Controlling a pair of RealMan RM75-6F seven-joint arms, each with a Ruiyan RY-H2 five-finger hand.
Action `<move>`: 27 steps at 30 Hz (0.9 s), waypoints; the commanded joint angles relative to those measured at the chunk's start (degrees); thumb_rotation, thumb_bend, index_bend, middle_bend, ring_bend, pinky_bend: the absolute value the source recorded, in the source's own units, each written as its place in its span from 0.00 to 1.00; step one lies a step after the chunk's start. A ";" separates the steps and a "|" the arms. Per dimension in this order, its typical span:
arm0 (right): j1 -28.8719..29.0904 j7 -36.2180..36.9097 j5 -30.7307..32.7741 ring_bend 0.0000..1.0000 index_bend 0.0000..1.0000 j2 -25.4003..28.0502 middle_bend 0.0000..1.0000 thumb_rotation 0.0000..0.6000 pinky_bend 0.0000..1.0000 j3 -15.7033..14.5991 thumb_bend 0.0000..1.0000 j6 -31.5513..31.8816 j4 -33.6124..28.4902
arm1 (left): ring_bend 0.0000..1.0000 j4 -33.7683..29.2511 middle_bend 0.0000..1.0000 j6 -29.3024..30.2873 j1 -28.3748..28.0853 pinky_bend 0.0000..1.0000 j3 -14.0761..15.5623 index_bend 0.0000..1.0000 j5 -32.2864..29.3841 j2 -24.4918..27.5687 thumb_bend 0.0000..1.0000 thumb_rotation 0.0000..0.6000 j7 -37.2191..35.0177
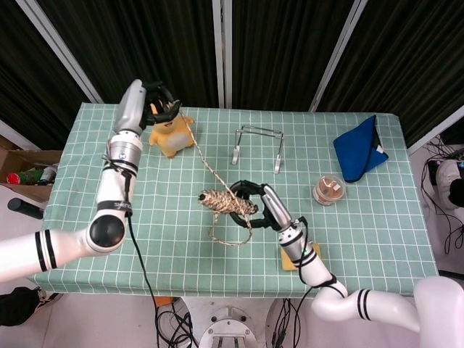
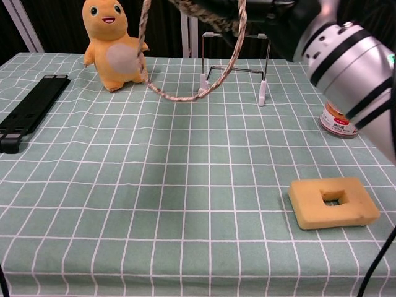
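My right hand (image 1: pixel 250 201) grips a coiled bundle of brown and white rope (image 1: pixel 221 201) above the middle of the table; in the chest view the hand (image 2: pixel 272 18) and bundle (image 2: pixel 207 11) sit at the top edge. One strand runs from the bundle up and left to my left hand (image 1: pixel 161 101), which is raised above the orange plush toy (image 1: pixel 170 134) and pinches the strand's end. A loose loop (image 1: pixel 232 235) hangs under the bundle and shows in the chest view as a curve (image 2: pixel 185 96) high above the cloth.
A wire stand (image 1: pixel 257 141) is behind the bundle. A yellow sponge block with a hole (image 2: pixel 334 201) lies front right, a small jar (image 1: pixel 328 190) and a blue cloth (image 1: pixel 359 148) to the right. A black strip (image 2: pixel 31 102) lies at the left edge.
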 commanded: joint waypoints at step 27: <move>-9.71 3.57 3.85 0.62 0.82 0.19 0.63 1.00 0.84 4.72 0.73 12.61 1.61 | 0.69 1.55 0.74 4.18 17.87 0.84 18.65 0.77 27.91 -5.97 0.41 1.00 -8.80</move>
